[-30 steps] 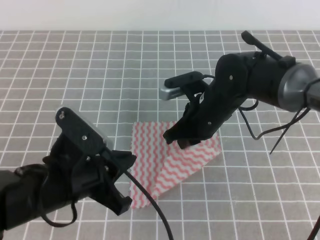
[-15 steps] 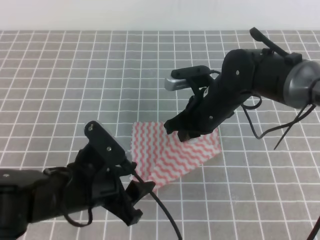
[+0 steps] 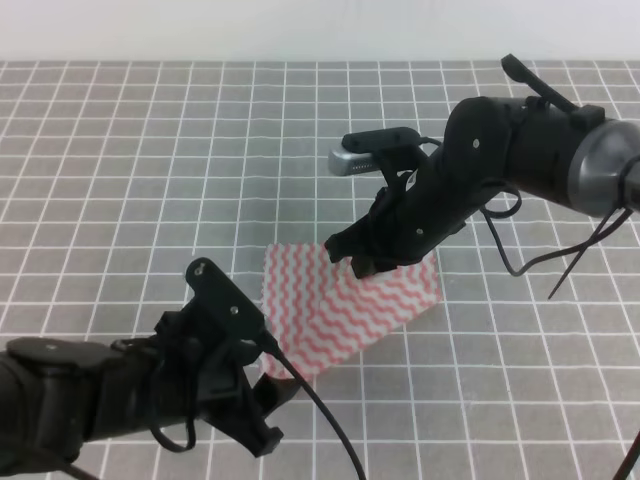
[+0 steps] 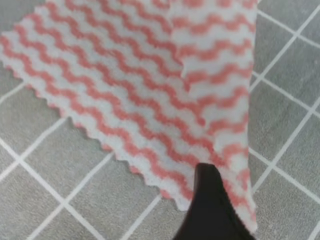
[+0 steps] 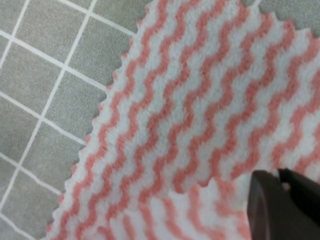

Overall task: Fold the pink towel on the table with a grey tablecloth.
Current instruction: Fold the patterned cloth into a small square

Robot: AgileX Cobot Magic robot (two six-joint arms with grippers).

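The pink towel [image 3: 352, 310] lies crumpled and partly doubled over on the table with a grey tablecloth [image 3: 150, 180]. My right gripper [image 3: 362, 266] hangs over its upper middle, shut on a scalloped edge that it holds slightly raised; the right wrist view shows the towel [image 5: 200, 100] running into the closed fingers [image 5: 280, 192]. My left gripper [image 3: 278, 392] sits low at the towel's near corner. In the left wrist view its fingers form one dark point [image 4: 210, 200] pressed together on the towel [image 4: 125, 75], where a second layer overlaps on the right.
Grey gridded cloth [image 4: 50, 190] surrounds the towel on all sides. A pale wall borders the table's far edge. Black cables [image 3: 560, 270] trail from the right arm on the right; another cable [image 3: 330, 430] loops from the left arm near the front.
My left arm has dropped lower and moved toward the front, covering the towel's near corner. The right gripper shifted slightly up and left with the towel edge, and the towel looks shorter.
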